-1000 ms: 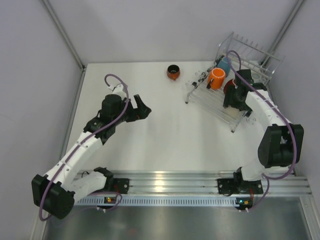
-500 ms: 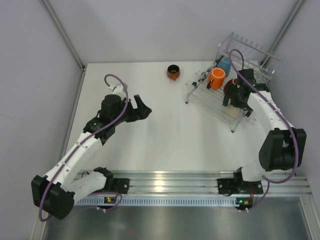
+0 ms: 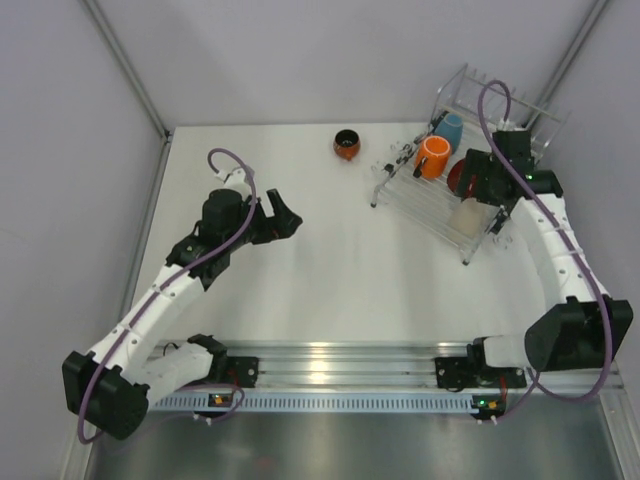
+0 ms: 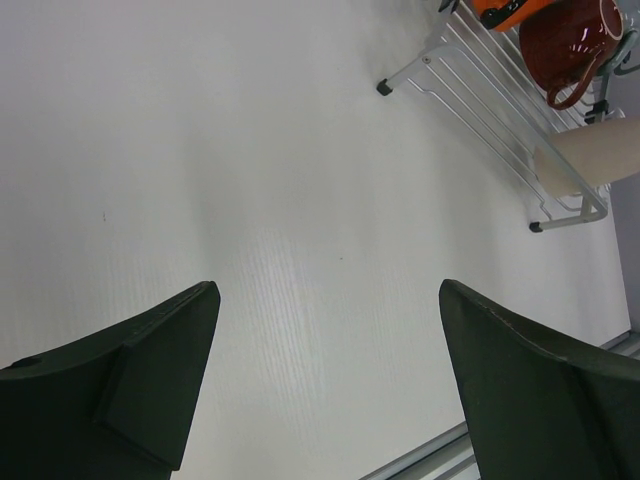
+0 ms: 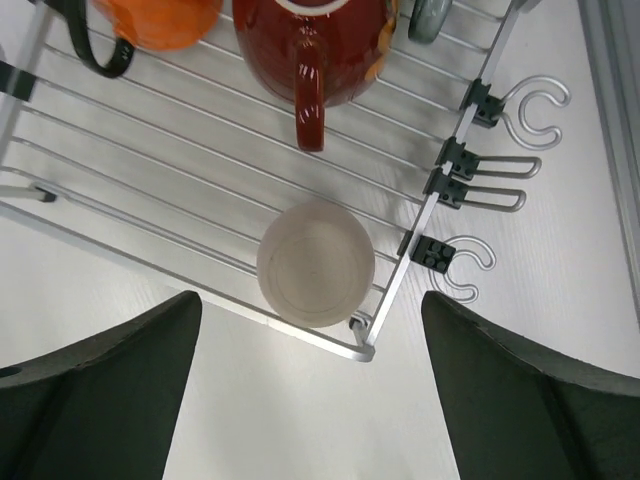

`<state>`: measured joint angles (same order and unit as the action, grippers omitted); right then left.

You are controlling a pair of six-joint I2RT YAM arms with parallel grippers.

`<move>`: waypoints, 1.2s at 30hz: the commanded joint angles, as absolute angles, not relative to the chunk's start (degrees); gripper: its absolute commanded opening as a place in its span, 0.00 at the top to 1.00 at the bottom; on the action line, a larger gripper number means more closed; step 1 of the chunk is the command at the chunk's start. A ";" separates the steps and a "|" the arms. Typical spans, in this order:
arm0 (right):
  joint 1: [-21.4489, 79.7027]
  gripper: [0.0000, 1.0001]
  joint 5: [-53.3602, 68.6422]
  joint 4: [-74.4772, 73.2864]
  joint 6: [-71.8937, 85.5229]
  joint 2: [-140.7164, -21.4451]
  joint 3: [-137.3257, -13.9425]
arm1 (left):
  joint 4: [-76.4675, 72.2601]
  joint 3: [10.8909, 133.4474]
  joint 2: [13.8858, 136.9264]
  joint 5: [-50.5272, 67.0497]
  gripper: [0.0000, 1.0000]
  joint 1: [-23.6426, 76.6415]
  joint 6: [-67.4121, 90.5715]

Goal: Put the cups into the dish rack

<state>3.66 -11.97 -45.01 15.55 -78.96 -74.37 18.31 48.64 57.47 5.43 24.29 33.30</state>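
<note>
The dish rack [image 3: 500,120] stands at the back right. In it are an orange cup [image 3: 433,157], a light blue cup [image 3: 450,128], a red mug [image 3: 459,176] and a beige tumbler [image 3: 466,213] at its near corner. A dark-and-orange cup [image 3: 346,143] stands alone on the table, left of the rack. My right gripper [image 3: 477,185] is open and empty above the rack. In the right wrist view the gripper [image 5: 308,300] hangs over the tumbler [image 5: 315,263], clear of it, with the red mug [image 5: 310,45] beyond. My left gripper [image 3: 286,220] is open and empty over bare table.
A greyish cup's edge [image 5: 430,15] shows behind the red mug. Wire hooks [image 5: 520,110] stick out from the rack's right side. In the left wrist view, the rack's near foot [image 4: 384,88] stands on the white table, far from the gripper [image 4: 330,290]. Grey walls enclose the table.
My right gripper has let go of the beige tumbler, lifted and drawn back toward the far right. The tumbler now stands uncovered in the rack. The left arm has not moved.
</note>
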 commanded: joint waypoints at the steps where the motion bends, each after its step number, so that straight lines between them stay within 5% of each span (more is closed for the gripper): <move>1: 4.74 0.09 -11.18 -41.42 15.29 -73.66 -77.78 | 17.49 49.40 55.81 3.78 0.04 24.08 33.22; 9: 14.66 0.17 -9.22 -30.68 16.52 -73.82 -79.79 | 18.71 49.22 53.96 1.32 0.05 24.08 32.52; 17: 24.60 0.31 -6.86 -18.91 12.57 -93.48 -92.09 | 20.83 48.78 50.28 0.62 0.05 24.17 32.78; 29: 25.05 0.55 -7.73 -12.31 14.32 -118.29 -109.94 | 21.88 49.57 49.75 -3.34 0.07 24.17 32.52; 36: 25.14 0.54 -12.92 -7.30 21.87 -126.90 -116.00 | 21.88 48.43 49.39 -2.81 0.07 24.08 33.75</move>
